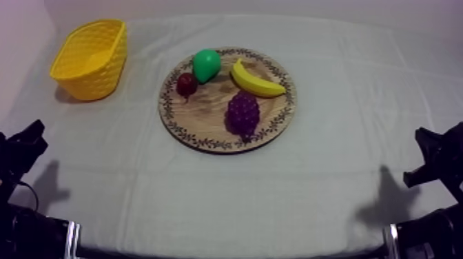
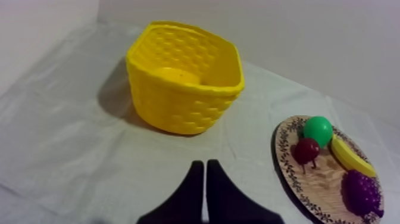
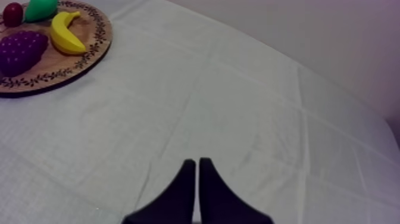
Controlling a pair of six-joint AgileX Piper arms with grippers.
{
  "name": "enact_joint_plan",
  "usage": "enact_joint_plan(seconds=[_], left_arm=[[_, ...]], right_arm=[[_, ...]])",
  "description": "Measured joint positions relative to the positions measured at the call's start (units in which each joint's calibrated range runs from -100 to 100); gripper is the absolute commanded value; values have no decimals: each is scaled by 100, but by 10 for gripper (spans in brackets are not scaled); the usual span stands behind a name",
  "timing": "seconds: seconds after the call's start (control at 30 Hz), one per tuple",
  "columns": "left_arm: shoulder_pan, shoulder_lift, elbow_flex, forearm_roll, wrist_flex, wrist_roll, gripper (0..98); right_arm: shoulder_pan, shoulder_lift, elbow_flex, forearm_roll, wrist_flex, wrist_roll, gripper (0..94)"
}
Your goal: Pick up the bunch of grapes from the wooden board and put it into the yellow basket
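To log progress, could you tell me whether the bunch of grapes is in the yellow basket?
Out: the bunch of grapes lies on the wooden board, apart from the yellow basket.

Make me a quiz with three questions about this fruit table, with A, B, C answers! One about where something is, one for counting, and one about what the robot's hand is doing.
1. Where does the yellow basket stand?
A. on the robot's left
B. on the robot's right
C. in the middle

2. How many toy fruits lie on the wooden board?
A. two
B. four
C. six

3. How is the left gripper?
A. shut on nothing
B. shut on a fruit
C. wide open

Answers:
1 A, it sits at the top view's left.
2 B, there is a banana, a pear, a bunch of grapes and a small red fruit.
3 A, its fingers lie together as a narrow wedge.
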Motion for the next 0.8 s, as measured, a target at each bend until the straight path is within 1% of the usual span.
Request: enact_joint_plan(seconds=[0.33, 0.53, 0.6, 0.7, 0.8], left_arm=[[0, 0, 0, 0, 0, 3, 1], [302, 0, 0, 0, 0, -76, 1], [445, 0, -6, -5, 8, -205, 1], [678, 0, -47, -17, 88, -516, 1], [898, 85, -102, -4, 107, -976, 1]], right_arm=[[0, 0, 0, 0, 0, -2, 3], [0, 0, 0, 0, 0, -2, 3], [0, 0, 0, 0, 0, -2, 3], [0, 0, 0, 0, 0, -2, 3], [0, 0, 0, 0, 0, -2, 3]])
